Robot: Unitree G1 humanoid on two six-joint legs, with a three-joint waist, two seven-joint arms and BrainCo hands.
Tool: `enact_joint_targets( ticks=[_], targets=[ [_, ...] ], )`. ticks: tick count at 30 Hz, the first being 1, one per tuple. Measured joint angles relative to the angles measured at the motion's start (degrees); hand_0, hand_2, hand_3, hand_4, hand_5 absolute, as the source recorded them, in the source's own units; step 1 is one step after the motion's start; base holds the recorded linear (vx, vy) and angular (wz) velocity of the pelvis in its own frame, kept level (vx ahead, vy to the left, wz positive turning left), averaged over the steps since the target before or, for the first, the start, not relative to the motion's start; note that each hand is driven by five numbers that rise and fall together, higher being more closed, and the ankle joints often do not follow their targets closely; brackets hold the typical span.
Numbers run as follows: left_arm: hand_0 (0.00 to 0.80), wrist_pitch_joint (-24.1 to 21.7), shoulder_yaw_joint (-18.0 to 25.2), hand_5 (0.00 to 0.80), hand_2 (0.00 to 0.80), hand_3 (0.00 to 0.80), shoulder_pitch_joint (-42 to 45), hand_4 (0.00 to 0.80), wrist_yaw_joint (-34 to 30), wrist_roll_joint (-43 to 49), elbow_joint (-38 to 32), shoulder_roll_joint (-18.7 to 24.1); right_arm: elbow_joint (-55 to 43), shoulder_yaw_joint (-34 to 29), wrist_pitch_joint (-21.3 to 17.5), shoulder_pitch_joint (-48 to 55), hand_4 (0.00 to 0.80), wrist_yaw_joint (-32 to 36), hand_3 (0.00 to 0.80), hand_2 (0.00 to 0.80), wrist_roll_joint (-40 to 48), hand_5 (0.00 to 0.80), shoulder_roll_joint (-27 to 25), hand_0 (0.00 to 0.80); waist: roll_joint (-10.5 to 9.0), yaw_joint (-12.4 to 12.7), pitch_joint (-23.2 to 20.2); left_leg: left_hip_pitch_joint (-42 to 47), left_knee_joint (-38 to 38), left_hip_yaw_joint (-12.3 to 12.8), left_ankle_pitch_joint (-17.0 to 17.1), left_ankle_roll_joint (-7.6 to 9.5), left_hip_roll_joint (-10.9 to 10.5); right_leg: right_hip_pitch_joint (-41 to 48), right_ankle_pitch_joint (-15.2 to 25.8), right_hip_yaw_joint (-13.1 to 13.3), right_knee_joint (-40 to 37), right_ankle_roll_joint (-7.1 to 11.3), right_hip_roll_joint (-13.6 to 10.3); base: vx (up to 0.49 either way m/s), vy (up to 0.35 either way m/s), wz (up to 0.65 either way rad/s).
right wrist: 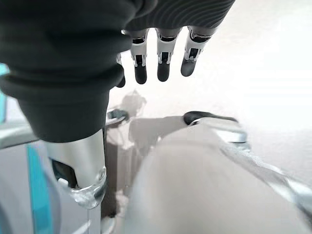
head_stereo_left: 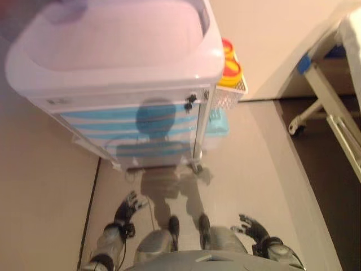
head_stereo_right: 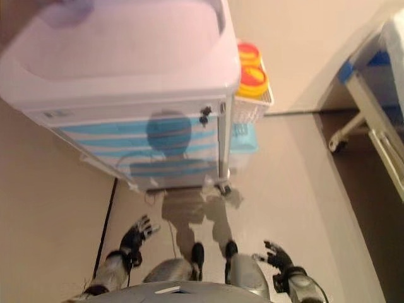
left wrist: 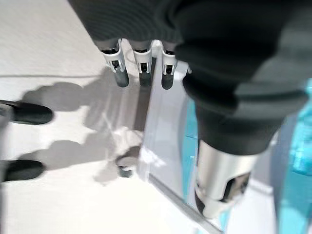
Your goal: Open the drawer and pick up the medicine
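A white medical cart (head_stereo_left: 113,51) with blue-striped drawer fronts (head_stereo_left: 135,127) stands ahead of me, all drawers shut. A small dark knob or lock (head_stereo_left: 190,101) sits at the top right of the drawer stack. No medicine shows. My left hand (head_stereo_left: 128,208) hangs low at the lower left, fingers straight and empty, well short of the cart. In the left wrist view its fingers (left wrist: 141,68) point past the cart's base and a caster (left wrist: 126,166). My right hand (head_stereo_left: 252,228) hangs low at the lower right, fingers spread and empty.
A white wire basket (head_stereo_left: 230,90) with yellow and red containers (head_stereo_left: 230,66) hangs on the cart's right side, above a light blue bin (head_stereo_left: 217,124). A bed frame with a caster (head_stereo_left: 324,96) stands at the right. A wall runs behind.
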Motion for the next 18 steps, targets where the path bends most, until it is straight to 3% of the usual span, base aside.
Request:
enact_joint_targets(
  ticks=[3, 9, 18],
  targets=[
    [0.000, 0.0, 0.0, 0.000, 0.000, 0.000, -3.5, 0.000, -0.1, -3.8, -3.5, 0.6, -2.4, 0.5, -0.1, -2.8, 0.000, -0.4, 0.000, 0.000, 1.7, 0.000, -0.2, 0.000, -1.35, 0.0, 2.9, -5.7, 6.3, 0.7, -2.1, -0.27, -0.5, -5.6, -0.6, 0.9, 5.0, -0.30, 0.2, -0.086, 0.000, -0.27],
    [0.000, -0.8, 0.0, 0.000, 0.000, 0.000, -7.7, 0.000, -0.2, -12.3, -9.0, 0.5, -8.1, 2.2, 0.0, -3.2, 0.000, -1.2, 0.000, 0.000, 2.8, 0.000, -0.8, 0.000, -2.09, -0.3, 5.1, -16.9, 18.8, -2.4, -6.4, -0.23, -2.2, -15.4, -0.8, 2.0, 12.8, -0.28, 0.9, -0.054, 0.042, -0.32],
    [0.000, -3.8, 2.8, 0.000, 0.000, 0.000, -13.1, 0.000, -3.9, -28.5, -13.8, 0.6, -11.9, 3.9, 0.9, -3.5, 0.000, -2.2, 0.000, 0.000, 2.8, 0.000, -1.7, 0.000, -2.87, -2.4, 8.2, -26.3, 28.5, -3.7, -9.0, 0.20, -3.0, -23.9, 0.2, 5.2, 17.5, 1.25, 3.5, -0.016, 0.037, -0.29]
  ],
)
